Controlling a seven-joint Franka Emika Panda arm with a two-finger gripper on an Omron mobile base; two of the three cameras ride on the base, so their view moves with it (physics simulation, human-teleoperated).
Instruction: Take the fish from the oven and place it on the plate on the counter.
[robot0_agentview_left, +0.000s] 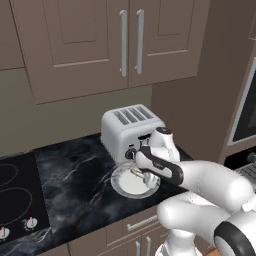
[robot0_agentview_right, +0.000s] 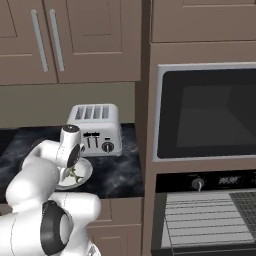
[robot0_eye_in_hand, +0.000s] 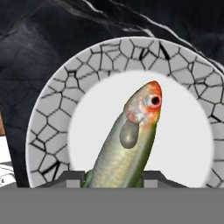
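- While we are looking through the left base view, we are hovering our gripper (robot0_agentview_left: 141, 176) over the plate (robot0_agentview_left: 120, 184), which is sitting on the black marble surface (robot0_agentview_left: 75, 180) just in front of the toaster (robot0_agentview_left: 131, 129); that keeps the drop short.
- Turning to the right base view, we are seeing the oven (robot0_agentview_right: 210, 220) with its racks exposed, well apart from the plate.
- Looking through the hand view, we are gripping the fish (robot0_eye_in_hand: 127, 148) between our fingers (robot0_eye_in_hand: 70, 178), clamped on its body, head pointing over the plate's pale centre, so we judge releasing it is next.
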